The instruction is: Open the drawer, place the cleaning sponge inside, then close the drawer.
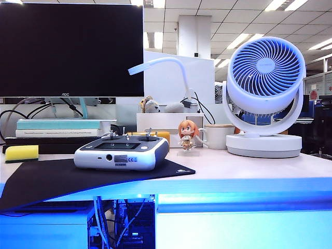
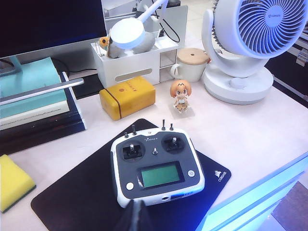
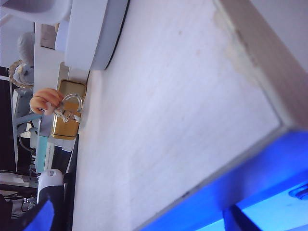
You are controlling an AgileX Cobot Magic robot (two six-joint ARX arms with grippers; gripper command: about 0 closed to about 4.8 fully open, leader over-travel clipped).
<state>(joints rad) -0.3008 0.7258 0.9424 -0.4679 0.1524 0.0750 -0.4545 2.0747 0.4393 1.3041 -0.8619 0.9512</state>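
While the drawer under the tabletop looks shut, its blue-lit front flush below the edge, I judge the task barely begun. The cleaning sponge lies untouched at the far left of the tabletop, beside the black mat that carries the grey controller. My left pincer is pressed closed and empty, hovering above the controller's near side. My right pincer stands wide, empty, down at the tabletop's front edge near the drawer. Opening, placing and closing all remain.
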